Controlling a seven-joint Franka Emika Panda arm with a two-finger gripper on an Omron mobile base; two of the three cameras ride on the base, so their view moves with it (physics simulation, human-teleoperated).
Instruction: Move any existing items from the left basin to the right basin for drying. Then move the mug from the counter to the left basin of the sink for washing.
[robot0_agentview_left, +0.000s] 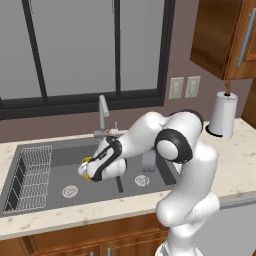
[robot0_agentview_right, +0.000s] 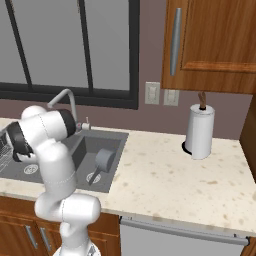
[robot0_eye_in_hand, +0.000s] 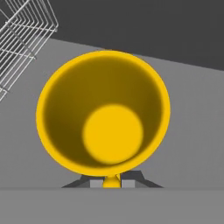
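Yellow fills our hand view: the mug (robot0_eye_in_hand: 103, 114) sits right in front of our gripper (robot0_eye_in_hand: 112, 180), mouth open toward us, its handle pinched between our fingers (robot0_eye_in_hand: 130, 176), which are clenched on it. From the left base view we hold the mug (robot0_agentview_left: 87, 167) above the left basin (robot0_agentview_left: 60, 175), with the white wire rack (robot0_agentview_left: 32, 177) off to the gripper's left and the drain (robot0_agentview_left: 70, 190) below. Beyond the divider, to the gripper's right, the grey cup (robot0_agentview_right: 104, 160) rests in the right basin (robot0_agentview_right: 95, 145). Behind us the faucet (robot0_agentview_left: 103, 112) rises from the sink's back edge. Far right on the counter (robot0_agentview_right: 170, 175) stands a paper towel roll (robot0_agentview_right: 200, 131).
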